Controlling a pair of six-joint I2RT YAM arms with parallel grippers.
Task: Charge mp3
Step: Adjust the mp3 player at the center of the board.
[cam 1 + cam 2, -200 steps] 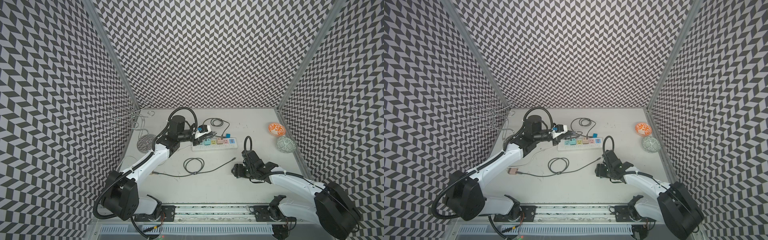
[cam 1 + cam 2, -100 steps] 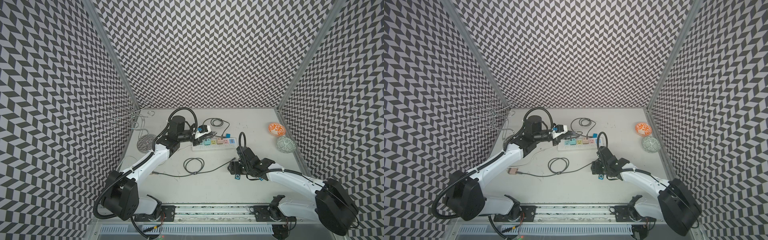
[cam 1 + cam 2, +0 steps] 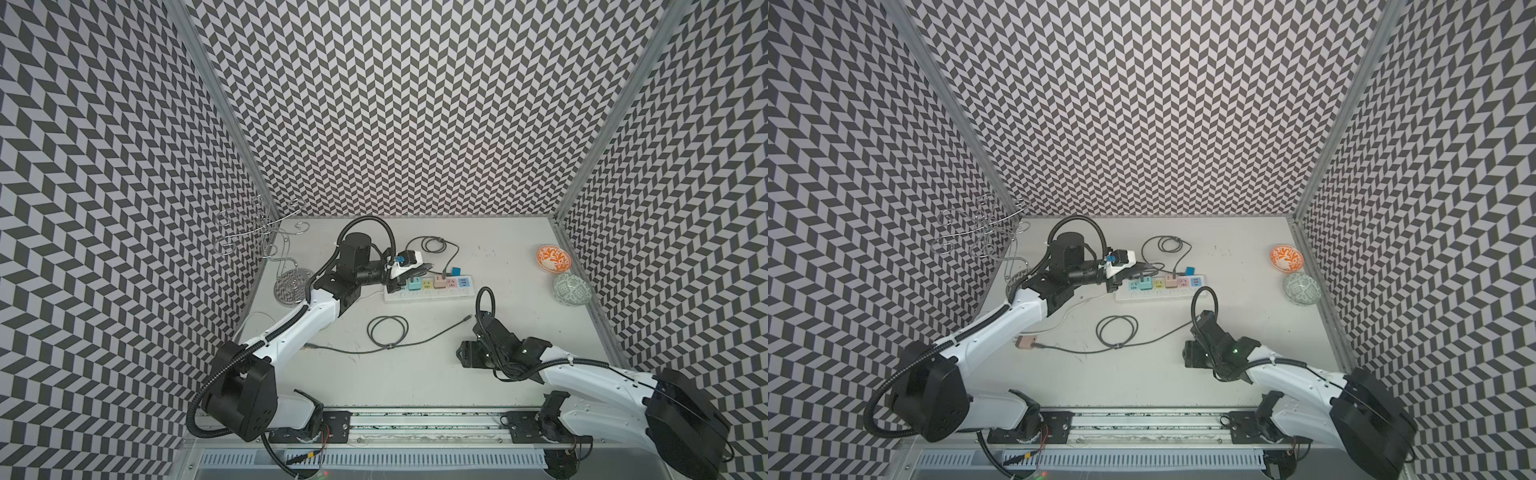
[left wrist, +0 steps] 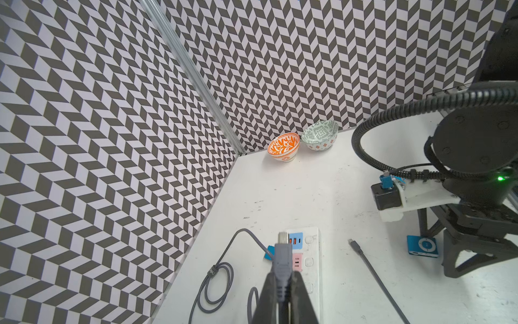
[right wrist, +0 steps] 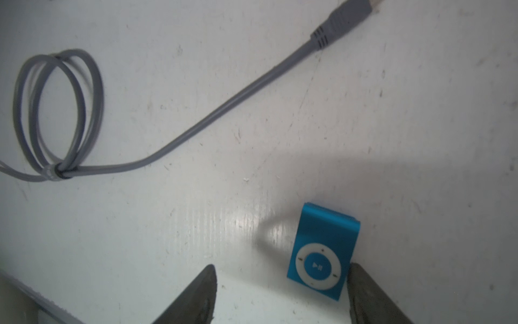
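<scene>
Zigzag black-and-white panels close three sides of the pale grey worktop (image 3: 415,374), where a long white power strip with pastel sockets (image 3: 428,293) serves as landmark. Well left of the strip stands a silver wire hook rack (image 3: 266,237). Over the strip's left end the left fingers (image 4: 269,294) are together, clamped on the small grey plug (image 4: 281,261) of a grey cable (image 4: 212,271) coiled behind the strip. In front of the strip's right end the right fingers (image 5: 367,294) are low over the worktop and stand apart. The small blue metal mp3 player with a white control ring (image 5: 322,252) lies flat between them, not centred: it is against or just beside one finger and well apart from the other. Well right of the strip sit an orange patterned bowl (image 3: 552,258) and a green patterned bowl (image 3: 572,289).

I judge that the step in hand is grasping the player. To do it well, the right arm should first shift sideways until the player is in the middle, so that closing does not push it across the worktop. The fingers should go fully down, because the player is thin, and take its two long sides, leaving the socket edge free. Which edge this is I cannot tell.
</scene>
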